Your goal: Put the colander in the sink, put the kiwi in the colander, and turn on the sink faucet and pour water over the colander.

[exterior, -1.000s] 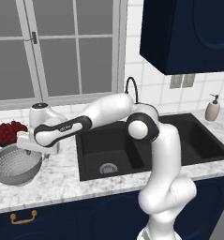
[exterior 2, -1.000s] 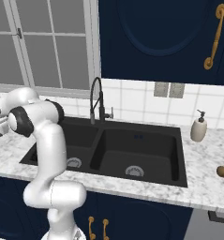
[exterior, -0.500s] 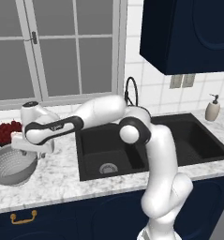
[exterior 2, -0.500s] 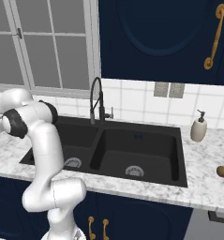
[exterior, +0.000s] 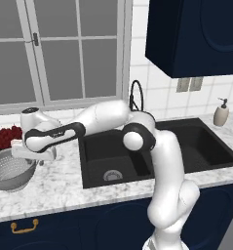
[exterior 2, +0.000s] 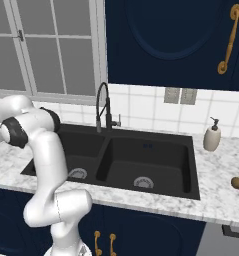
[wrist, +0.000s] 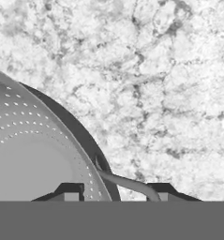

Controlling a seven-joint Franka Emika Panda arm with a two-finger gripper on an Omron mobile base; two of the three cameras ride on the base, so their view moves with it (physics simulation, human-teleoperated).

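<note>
The colander (exterior: 8, 172), a silver perforated bowl, stands on the white marble counter at the far left, left of the black sink (exterior: 113, 157). My gripper (exterior: 36, 157) is down on its right rim. In the hand view the colander (wrist: 29, 154) curves in from the left, and its thin side handle (wrist: 127, 183) and rim lie between my fingertips (wrist: 69, 190), which press in from both sides; the gripper (wrist: 114, 192) is shut on the colander's rim. The kiwi (exterior 2: 237, 183) lies on the counter far to the right of the sink (exterior 2: 141, 160). The tall black sink faucet (exterior: 135, 95) rises behind the basins.
A dark bowl of red berries (exterior: 6, 137) sits just behind the colander, close to my hand. A beige soap dispenser (exterior: 220, 112) stands at the back right of the sink. The window sill and tiled wall close off the back, and dark cabinets hang above right.
The hand has swung left and dropped onto the colander's right rim. Its jaws, wide apart before, have closed on the rim.
</note>
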